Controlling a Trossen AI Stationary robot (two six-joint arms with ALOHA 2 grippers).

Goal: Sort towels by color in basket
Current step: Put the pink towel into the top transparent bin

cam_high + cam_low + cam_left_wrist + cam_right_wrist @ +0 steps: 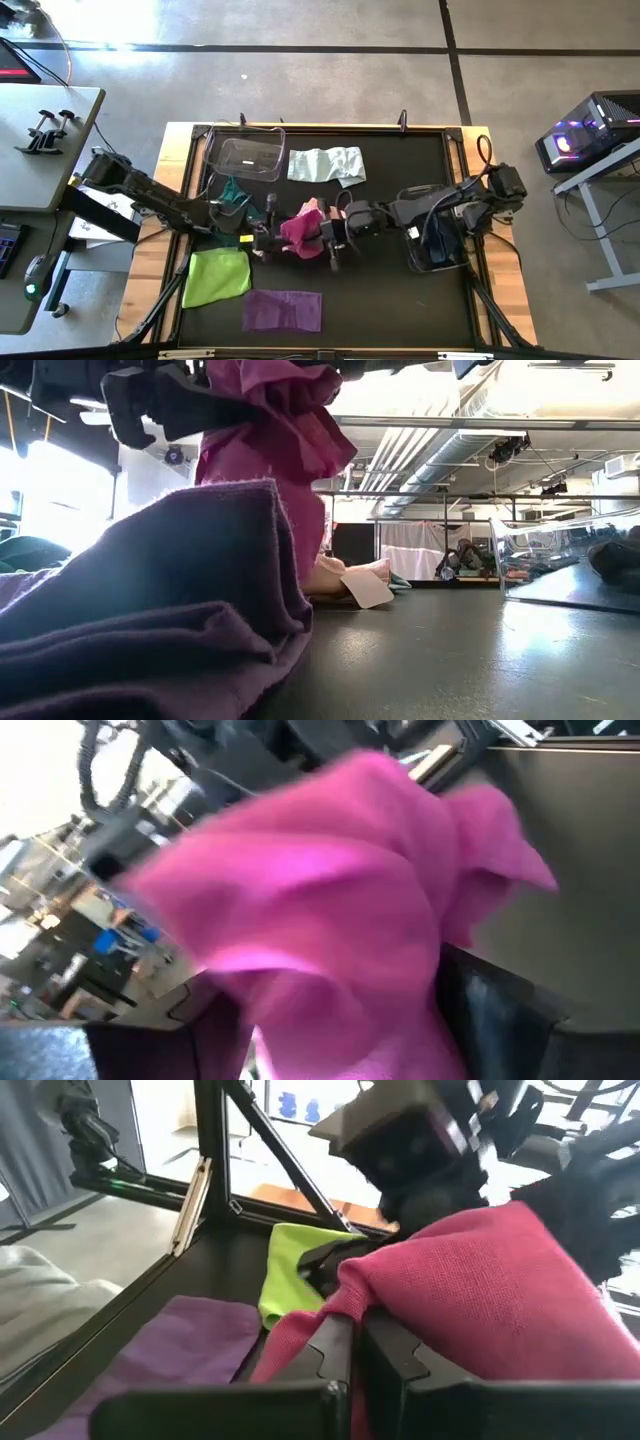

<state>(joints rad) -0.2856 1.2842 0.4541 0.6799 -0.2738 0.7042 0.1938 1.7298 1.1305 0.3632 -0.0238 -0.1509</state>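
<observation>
On the bench, from left to right:
Lime green towel [216, 276]: flat near the left front corner.
Dark teal towel [232, 190]: bunched behind the lime one, by the left arm.
Clear bin [244, 157]: at the back left; it looks to have nothing in it.
Purple towel [284, 309]: flat at the front edge, just right of the lime one.
Left end effector [268, 238]: in the middle of the bench, open at the left side of the magenta towel [303, 232].
Magenta towel: bunched up and lifted off the bench between the two end effectors.
Mint towel [326, 164]: spread flat at the back, right of the clear bin.
Right end effector [334, 236]: closed on the right side of the magenta towel, facing the left one.
Dark bin [438, 248]: on the right side under the right arm, with dark cloth in it; I cannot tell which colors.
Low view only: the magenta towel [270, 430] hangs down from above, and a peach-pink towel [350, 575] lies behind it with a pale tag.
Right wrist view only: dark fingers [340, 1345] pinch the magenta cloth, with lime and purple towels beyond.
Left wrist view: nearly filled with magenta cloth.
</observation>
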